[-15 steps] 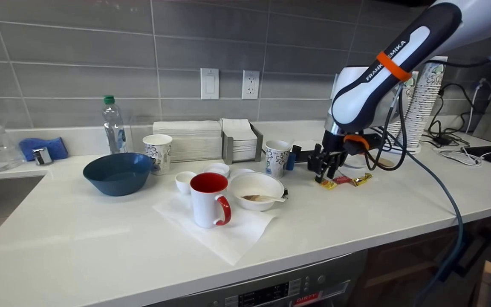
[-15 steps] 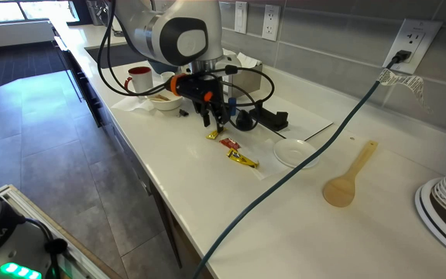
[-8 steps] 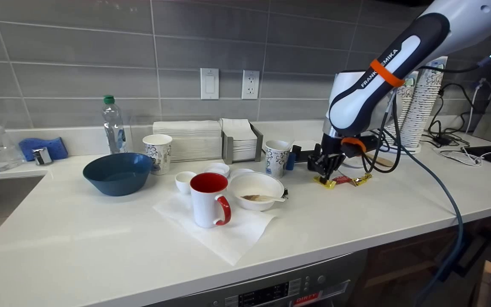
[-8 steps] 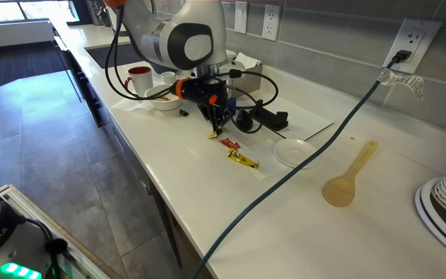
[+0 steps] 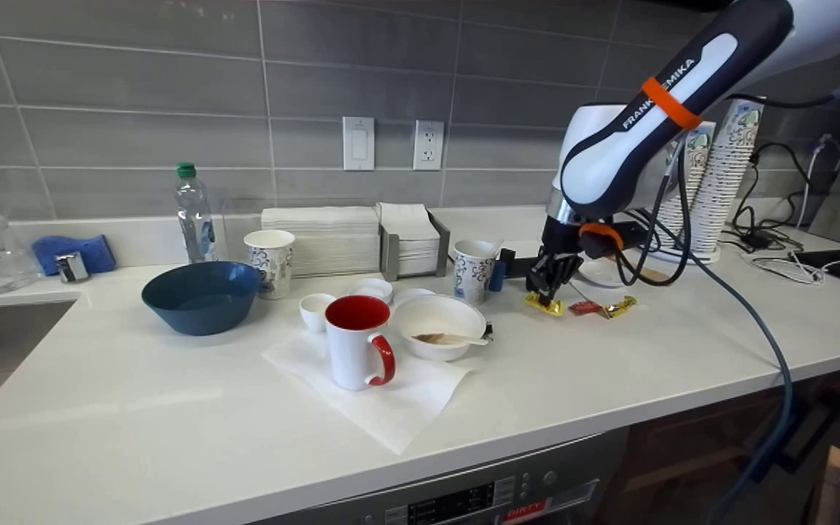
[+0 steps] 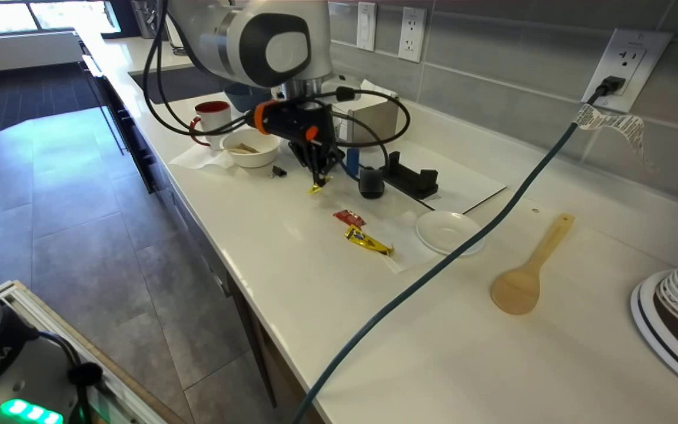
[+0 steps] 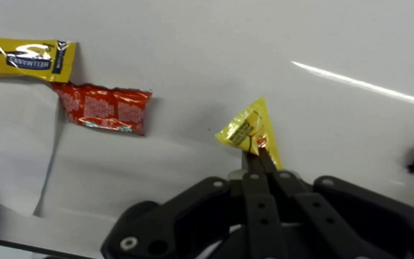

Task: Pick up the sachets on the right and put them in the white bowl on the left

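Note:
My gripper (image 7: pixel 258 154) is shut on a yellow sachet (image 7: pixel 246 130), pinching it so that it folds up around the fingertips. That sachet looks slightly raised above the counter in both exterior views. A red sachet (image 7: pixel 102 108) and another yellow sachet (image 7: pixel 31 59) lie flat on the counter, end to end, to the left of the gripper in the wrist view. In an exterior view the white bowl (image 5: pixel 438 353) stands left of the gripper (image 5: pixel 545 297), with a light utensil and something brown inside. The red-lined mug (image 5: pixel 347 357) stands beside the bowl on a paper sheet.
A patterned paper cup (image 5: pixel 472 270) and a black holder (image 6: pixel 411 178) stand near the gripper. The blue bowl (image 5: pixel 201 302) is farther left. A white saucer (image 6: pixel 445 227), a wooden spoon (image 6: pixel 517 288) and a thick cable (image 6: pixel 409 288) are on the other side.
The jaws have closed on the nearest yellow sachet. Gripper and sachet have then moved up and slightly toward the white bowl, away from the two lying sachets.

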Controlling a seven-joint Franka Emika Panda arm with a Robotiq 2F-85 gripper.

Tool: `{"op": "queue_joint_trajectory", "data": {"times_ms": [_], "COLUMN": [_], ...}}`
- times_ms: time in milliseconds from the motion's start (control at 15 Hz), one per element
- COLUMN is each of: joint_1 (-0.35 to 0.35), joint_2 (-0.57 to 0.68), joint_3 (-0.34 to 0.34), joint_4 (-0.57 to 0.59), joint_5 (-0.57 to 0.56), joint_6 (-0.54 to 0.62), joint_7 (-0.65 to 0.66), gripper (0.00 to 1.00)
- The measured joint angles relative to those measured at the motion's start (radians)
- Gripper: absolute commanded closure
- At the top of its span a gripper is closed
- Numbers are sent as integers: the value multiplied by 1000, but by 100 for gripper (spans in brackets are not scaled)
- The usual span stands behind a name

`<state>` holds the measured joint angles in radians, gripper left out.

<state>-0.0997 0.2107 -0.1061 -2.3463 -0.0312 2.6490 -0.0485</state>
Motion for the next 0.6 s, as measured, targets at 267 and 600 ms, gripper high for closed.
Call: {"op": "queue_joint_trajectory", "data": {"times_ms": [267,600], "joint_1": [5,58], "joint_2": [-123,-222], "joint_3": [91,144], "joint_4": [-55,-71], "joint_5": [144,402], "joint_6": [-28,-39], "joint_7": [-125,-344], "gripper": [100,100]}}
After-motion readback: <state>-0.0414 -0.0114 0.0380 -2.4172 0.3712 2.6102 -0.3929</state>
